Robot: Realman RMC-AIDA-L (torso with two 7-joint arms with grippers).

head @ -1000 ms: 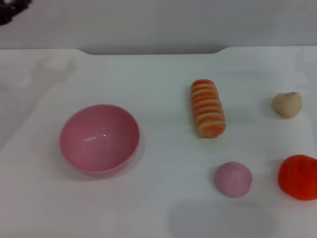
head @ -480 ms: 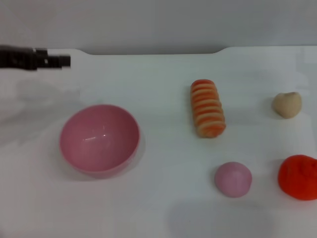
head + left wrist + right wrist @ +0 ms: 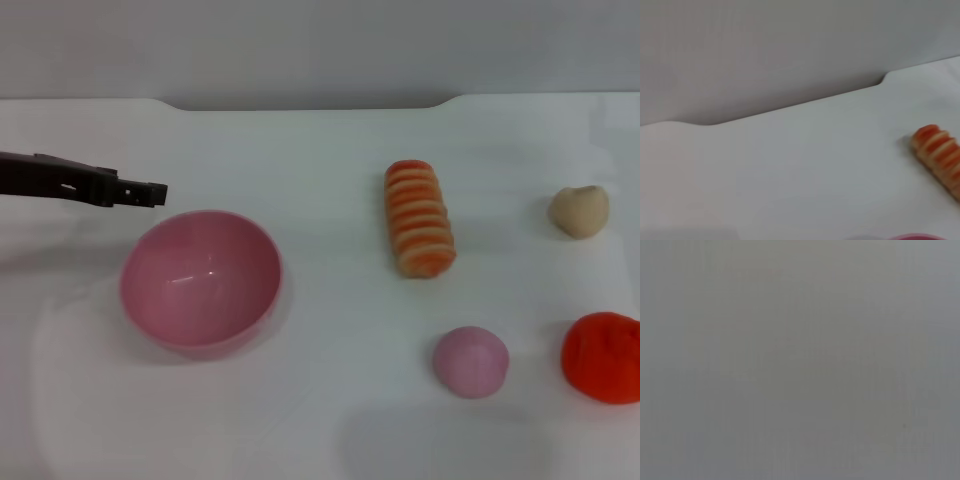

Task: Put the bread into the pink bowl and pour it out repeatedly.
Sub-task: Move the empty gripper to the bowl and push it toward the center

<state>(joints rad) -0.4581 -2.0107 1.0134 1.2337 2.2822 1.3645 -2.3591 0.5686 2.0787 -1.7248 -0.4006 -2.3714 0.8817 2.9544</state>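
Bread (image 3: 420,219) right of pink bowl (image 3: 200,280)

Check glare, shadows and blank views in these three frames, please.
Head view: small glare specks inside the pink bowl, soft shadows beside the bread. Left wrist view: bread cut off at the edge. Right wrist view: uniform grey, nothing discernible.

**Bread at the table's edge of view**

The bread (image 3: 940,156) lies on the white table (image 3: 790,165), cut off by the frame. A sliver of the pink bowl (image 3: 915,237) shows nearby. A grey wall (image 3: 765,50) rises behind.
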